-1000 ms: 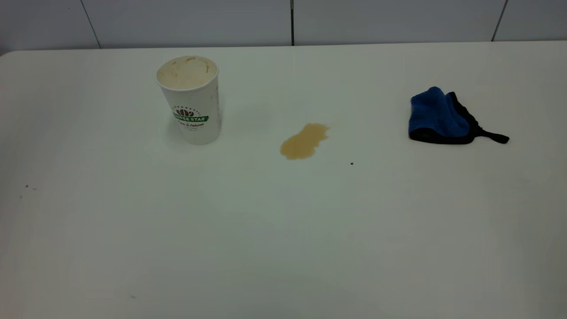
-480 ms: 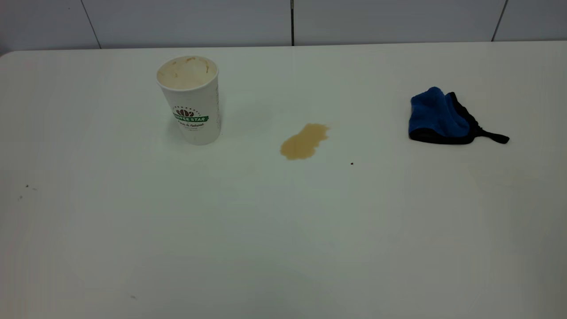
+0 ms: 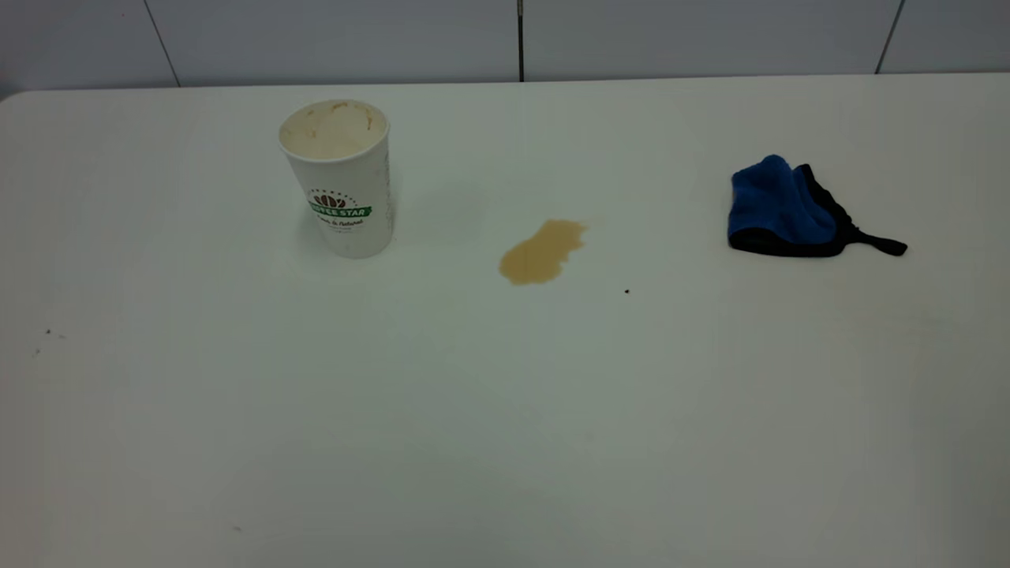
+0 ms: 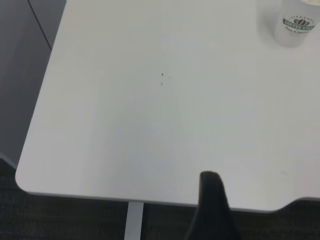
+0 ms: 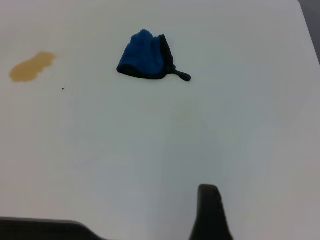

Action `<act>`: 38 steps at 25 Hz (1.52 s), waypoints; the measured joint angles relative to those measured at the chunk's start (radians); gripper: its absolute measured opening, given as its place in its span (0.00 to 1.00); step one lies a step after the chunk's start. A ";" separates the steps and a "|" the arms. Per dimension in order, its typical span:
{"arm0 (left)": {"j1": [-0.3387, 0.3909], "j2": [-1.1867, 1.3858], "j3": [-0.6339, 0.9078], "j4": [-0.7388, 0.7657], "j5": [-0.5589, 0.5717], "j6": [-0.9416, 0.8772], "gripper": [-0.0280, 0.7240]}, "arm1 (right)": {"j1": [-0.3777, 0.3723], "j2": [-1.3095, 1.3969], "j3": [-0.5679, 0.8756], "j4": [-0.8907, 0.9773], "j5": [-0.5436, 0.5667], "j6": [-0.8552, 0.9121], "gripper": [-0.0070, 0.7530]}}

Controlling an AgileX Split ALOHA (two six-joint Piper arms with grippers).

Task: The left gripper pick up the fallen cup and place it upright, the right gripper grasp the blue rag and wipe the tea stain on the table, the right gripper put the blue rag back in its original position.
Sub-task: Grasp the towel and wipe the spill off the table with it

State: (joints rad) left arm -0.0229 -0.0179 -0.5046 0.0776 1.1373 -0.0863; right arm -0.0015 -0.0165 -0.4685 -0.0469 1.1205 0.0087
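Observation:
The cup (image 3: 339, 177) stands upright at the back left of the table (image 3: 505, 410), mouth up, its inside stained tan; the left wrist view catches it (image 4: 295, 25) far off. The tea stain (image 3: 541, 252) lies mid-table, right of the cup, also in the right wrist view (image 5: 32, 66). The blue rag (image 3: 781, 207) lies bunched at the back right, strap tail pointing right, untouched (image 5: 145, 62). Neither arm appears in the exterior view. Only a black tip of the left gripper (image 4: 212, 200) shows, over the table's near edge. The right gripper (image 5: 210, 210) hovers well short of the rag.
A tiny dark speck (image 3: 626, 291) sits just right of the stain, and faint specks (image 3: 47, 332) mark the left side. Grey wall panels (image 3: 521, 39) run behind the table. The left wrist view shows a rounded table corner, a table leg (image 4: 134, 220) and dark floor.

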 joint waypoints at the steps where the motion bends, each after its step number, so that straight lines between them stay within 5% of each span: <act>1: 0.000 0.000 0.000 0.000 0.000 0.000 0.81 | 0.000 0.000 0.000 0.000 0.000 0.000 0.77; 38: 0.000 -0.001 0.018 0.001 -0.003 0.006 0.81 | 0.000 0.115 -0.056 -0.003 -0.041 0.019 0.81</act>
State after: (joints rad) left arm -0.0229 -0.0189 -0.4870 0.0784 1.1345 -0.0808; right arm -0.0015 0.0988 -0.5247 -0.0498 1.0798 0.0275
